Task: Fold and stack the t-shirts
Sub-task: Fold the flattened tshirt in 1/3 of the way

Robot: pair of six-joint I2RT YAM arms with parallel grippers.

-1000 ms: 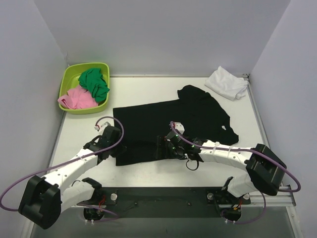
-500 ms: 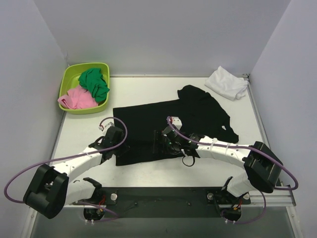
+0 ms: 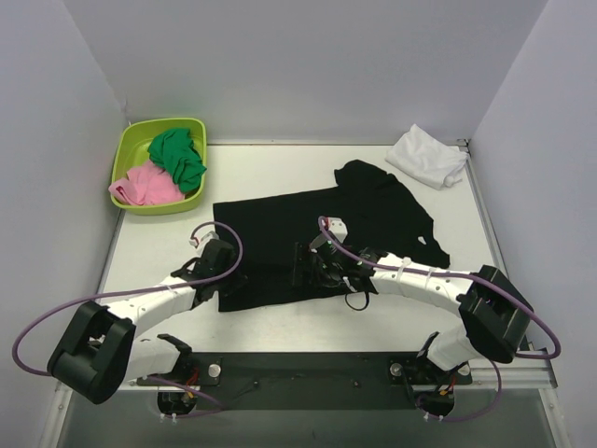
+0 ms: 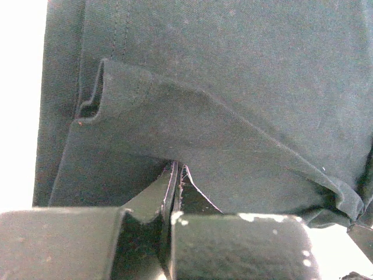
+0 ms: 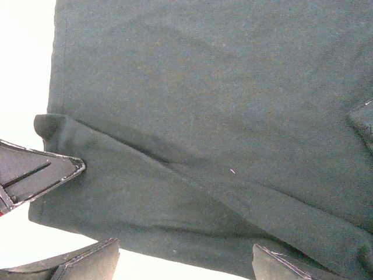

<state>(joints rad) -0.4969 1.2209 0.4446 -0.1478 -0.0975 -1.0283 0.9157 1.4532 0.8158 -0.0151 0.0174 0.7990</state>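
**Near hem pinched on the left, right hand not yet on the cloth**

The counter (image 3: 280,168) carries everything. Across its middle lies the black t-shirt (image 3: 280,229), opened out roughly flat, its hem toward the near left and its collar toward the right edge. A sleeve is bunched up toward the far edge.

In the far left corner stands a lime-green tub (image 3: 163,120) holding a green cloth (image 3: 177,154) and a pink cloth (image 3: 145,187). In the far right corner the white t-shirt (image 3: 427,157) sits folded, well apart from the black one.

The left hand (image 4: 177,174) is clenched on the black t-shirt at its near left corner. Its wrist view shows a ridge of cloth drawn up into the closed fingers. The right hand (image 3: 306,269) is spread wide over the near hem further along, grasping nothing. Its wrist view shows a shallow fold of the hem lying between its fingers.

The shirt looks light, limp and slack, so it should sag and crease wherever it is lifted from a single point. The right hand probably wants a bite on the near hem, matching the left, so the edge rises evenly.

A small white neck label (image 3: 423,241) marks the collar.
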